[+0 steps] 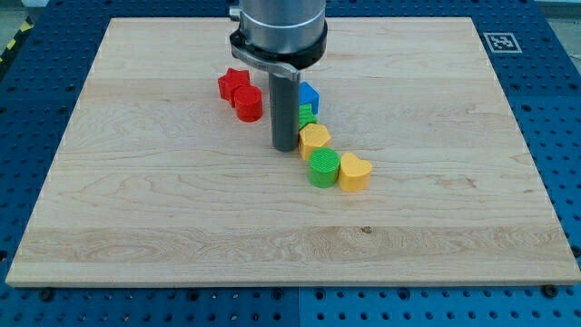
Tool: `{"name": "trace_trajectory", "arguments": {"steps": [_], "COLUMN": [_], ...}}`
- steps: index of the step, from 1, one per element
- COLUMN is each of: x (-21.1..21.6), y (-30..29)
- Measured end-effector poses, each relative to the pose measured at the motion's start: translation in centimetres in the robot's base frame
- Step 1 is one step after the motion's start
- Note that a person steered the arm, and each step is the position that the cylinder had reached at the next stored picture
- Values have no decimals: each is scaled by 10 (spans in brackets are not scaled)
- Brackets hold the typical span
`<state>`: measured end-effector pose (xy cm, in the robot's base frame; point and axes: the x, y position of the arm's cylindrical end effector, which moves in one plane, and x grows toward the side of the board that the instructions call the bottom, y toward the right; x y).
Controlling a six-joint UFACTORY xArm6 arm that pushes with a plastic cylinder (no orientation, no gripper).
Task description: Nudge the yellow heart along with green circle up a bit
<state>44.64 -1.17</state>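
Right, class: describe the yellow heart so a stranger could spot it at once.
Start at the wooden board and find the curved chain of blocks running down from my tip. The yellow heart is the chain's last block, toward the view's right, touching the green circle. The other yellow block sits higher, beside my tip.

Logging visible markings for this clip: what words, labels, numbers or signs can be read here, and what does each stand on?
No readable words, brands or numbers anywhere in the camera view.
Only sign: a black-and-white square fiducial marker on the blue table surface, just outside the wooden board's corner in the view's top right; a pattern, not text.
The blocks and the rod carry no visible lettering.
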Motion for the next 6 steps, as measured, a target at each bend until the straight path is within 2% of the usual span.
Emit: {"name": "trace_trajectory", "arguments": {"steps": [1, 3, 4, 5, 6], "x": [-4, 82, 98, 98, 98], "y": [-1, 19, 69, 91, 72]}}
